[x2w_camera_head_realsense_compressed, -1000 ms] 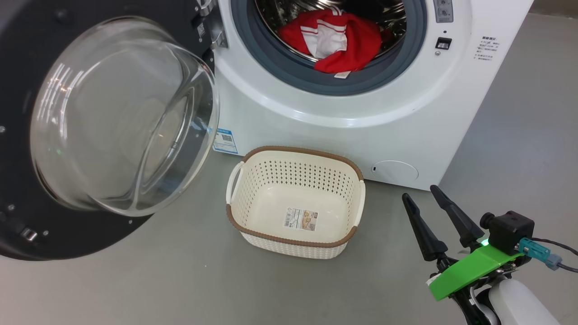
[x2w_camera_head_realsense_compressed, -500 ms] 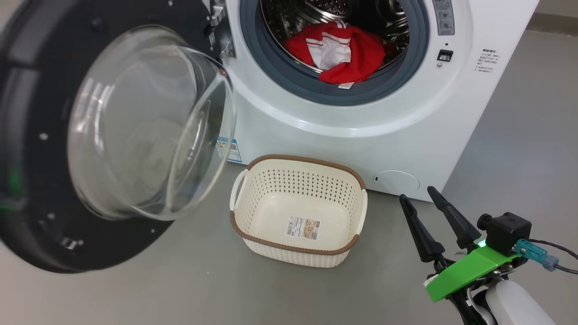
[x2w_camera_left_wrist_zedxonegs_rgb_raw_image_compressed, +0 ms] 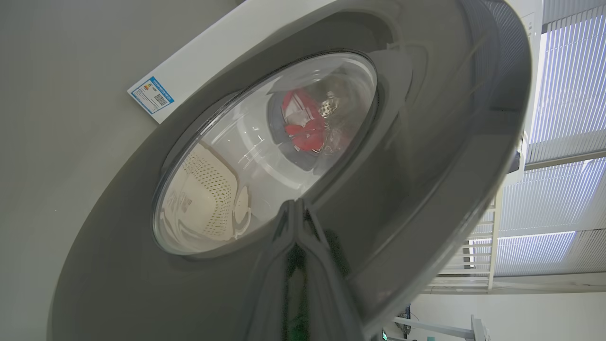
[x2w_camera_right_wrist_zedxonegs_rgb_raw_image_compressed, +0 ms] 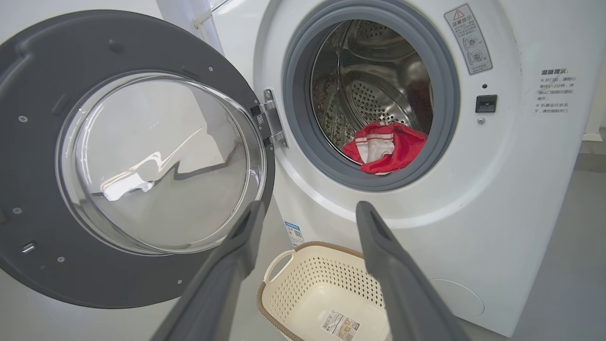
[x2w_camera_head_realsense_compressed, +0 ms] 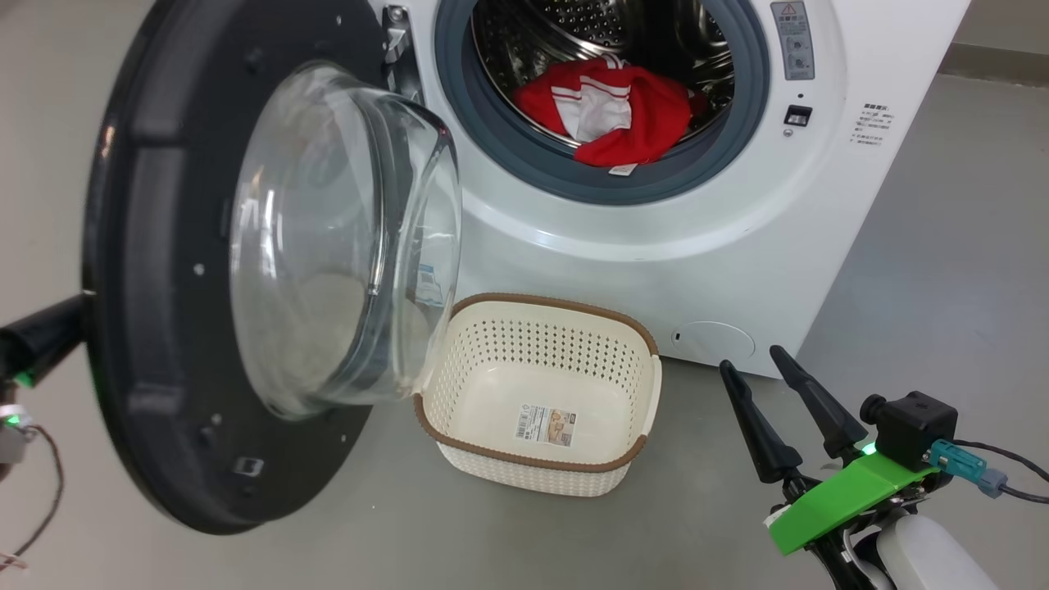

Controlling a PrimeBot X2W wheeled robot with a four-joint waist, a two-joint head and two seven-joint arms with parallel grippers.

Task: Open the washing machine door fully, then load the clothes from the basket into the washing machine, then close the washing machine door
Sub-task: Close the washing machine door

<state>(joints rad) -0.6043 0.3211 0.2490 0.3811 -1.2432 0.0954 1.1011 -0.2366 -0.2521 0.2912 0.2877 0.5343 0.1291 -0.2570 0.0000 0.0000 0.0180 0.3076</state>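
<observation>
The washing machine (x2w_camera_head_realsense_compressed: 737, 229) stands with its drum showing, and red and white clothes (x2w_camera_head_realsense_compressed: 623, 111) lie at the drum's front lip. The black washing machine door (x2w_camera_head_realsense_compressed: 156, 246) stands partly swung, its glass bowl overlapping the left end of the basket (x2w_camera_head_realsense_compressed: 557, 305), which holds nothing but its label. My left gripper (x2w_camera_left_wrist_zedxonegs_rgb_raw_image_compressed: 296, 208) is shut, fingertips pressed against the door's outer face; its dark finger (x2w_camera_head_realsense_compressed: 41, 340) pokes out behind the door's left edge. Low on the right my right gripper (x2w_camera_head_realsense_compressed: 750, 359) hovers open, holding nothing. From the right wrist I see the door (x2w_camera_right_wrist_zedxonegs_rgb_raw_image_compressed: 28, 61), clothes (x2w_camera_right_wrist_zedxonegs_rgb_raw_image_compressed: 386, 151) and basket (x2w_camera_right_wrist_zedxonegs_rgb_raw_image_compressed: 303, 248).
Grey floor (x2w_camera_head_realsense_compressed: 942, 246) runs along the machine's right side and in front of the basket. A thin cable (x2w_camera_head_realsense_compressed: 45, 492) hangs at the head view's lower left. Window blinds (x2w_camera_left_wrist_zedxonegs_rgb_raw_image_compressed: 568, 94) and a white frame (x2w_camera_left_wrist_zedxonegs_rgb_raw_image_compressed: 478, 246) show past the door in the left wrist view.
The door has swung toward the machine and stands more edge-on, its bowl now over the basket's left end. My left gripper's finger has appeared behind it. The head camera shifted; the right gripper held still.
</observation>
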